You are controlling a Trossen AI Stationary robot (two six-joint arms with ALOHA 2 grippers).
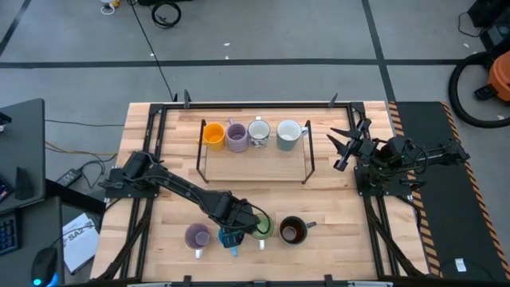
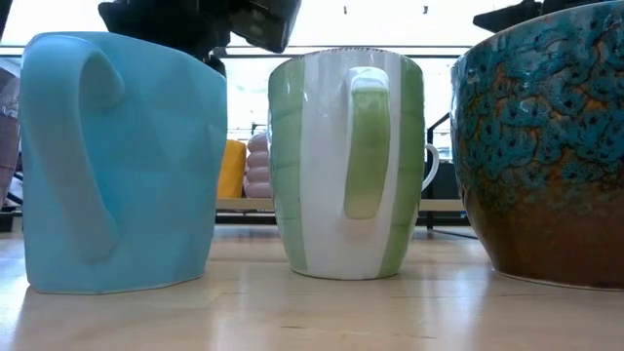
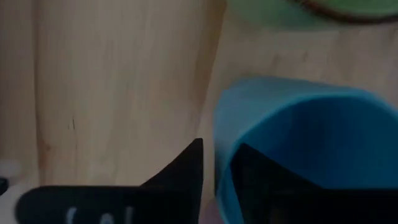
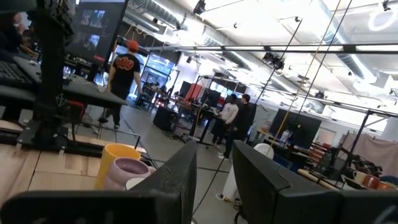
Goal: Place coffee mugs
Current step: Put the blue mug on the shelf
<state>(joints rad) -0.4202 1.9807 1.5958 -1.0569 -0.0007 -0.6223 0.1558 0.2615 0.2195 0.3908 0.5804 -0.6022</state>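
High view: the left gripper sits over the bright blue mug in the front row, between the lavender mug and the green mug; its fingers straddle the blue rim, one outside, one inside, closing on the wall. The right gripper waits beside the rack, jaws partly spread, holding nothing

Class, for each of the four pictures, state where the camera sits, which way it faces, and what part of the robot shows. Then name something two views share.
High: overhead, looking straight down; both arms show, left hand at the blue mug.
Low: at tabletop height, facing the blue mug, green striped mug and dark mug; dark arm part above.
Left wrist: looks down past its fingers straddling the blue mug's wall.
Right wrist: faces the room past its fingers.
Shared: the blue mug.
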